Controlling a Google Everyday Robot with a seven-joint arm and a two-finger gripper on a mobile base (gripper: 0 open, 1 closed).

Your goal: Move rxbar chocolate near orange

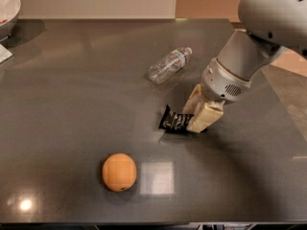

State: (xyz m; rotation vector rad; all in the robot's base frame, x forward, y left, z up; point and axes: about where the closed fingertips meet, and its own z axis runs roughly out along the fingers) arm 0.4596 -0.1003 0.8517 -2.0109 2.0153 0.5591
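Caught the rxbar chocolate [173, 121] a touch right of the worktop's [72, 104] middle, black wrapper slanted, right end tucked into the end effector [194, 118]. Read that end effector as clamped narrow on the bar's right end, with pale fingers [205, 116] either side of the wrapper and the arm [240, 56] coming in from the right edge. Could not tell whether the bar's free left end touched the worktop or hung just clear of it; saw only a dark shadow right beneath.

Found the orange [119, 172] well apart from the bar, toward the near edge and left of centre. Noted a clear plastic bottle [168, 65] lying on its side beyond the bar, toward the far edge, apart from both. Glimpsed a bowl [7, 11] at the far left corner.

Judged the step as the carry: grasp made, bar not yet near the fruit. Called the next move a short, low move toward the near edge, ending well short of the orange. Then a release.
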